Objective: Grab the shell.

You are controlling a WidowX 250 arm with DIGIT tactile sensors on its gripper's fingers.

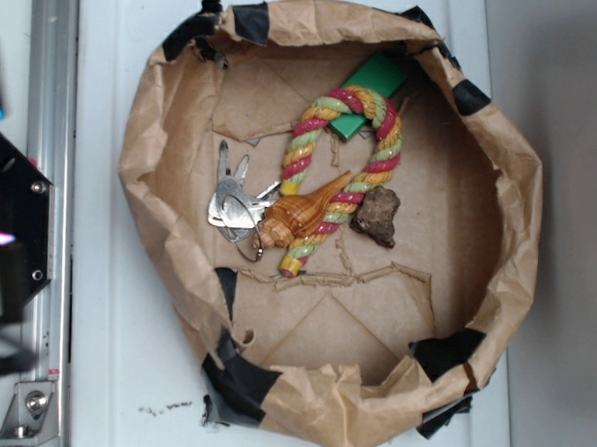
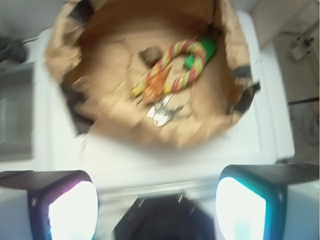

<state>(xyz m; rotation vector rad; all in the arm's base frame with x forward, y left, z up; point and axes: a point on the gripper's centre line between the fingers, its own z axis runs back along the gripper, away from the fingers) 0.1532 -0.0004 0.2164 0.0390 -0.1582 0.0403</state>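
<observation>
Shell (image 1: 297,215) btwn keys (image 1: 232,202) & rope (image 1: 344,166); jaws' state unclear, nothing held.

My wrist view is motion-blurred: the shell (image 2: 156,83) reads only as an orange smear against the rope (image 2: 180,62), and the keys (image 2: 162,114) lose all detail. I see the gripper (image 2: 157,207) cut off by the bottom edge; its jaw state is unreadable. In the exterior view the rope covers part of the green block (image 1: 370,95).
</observation>
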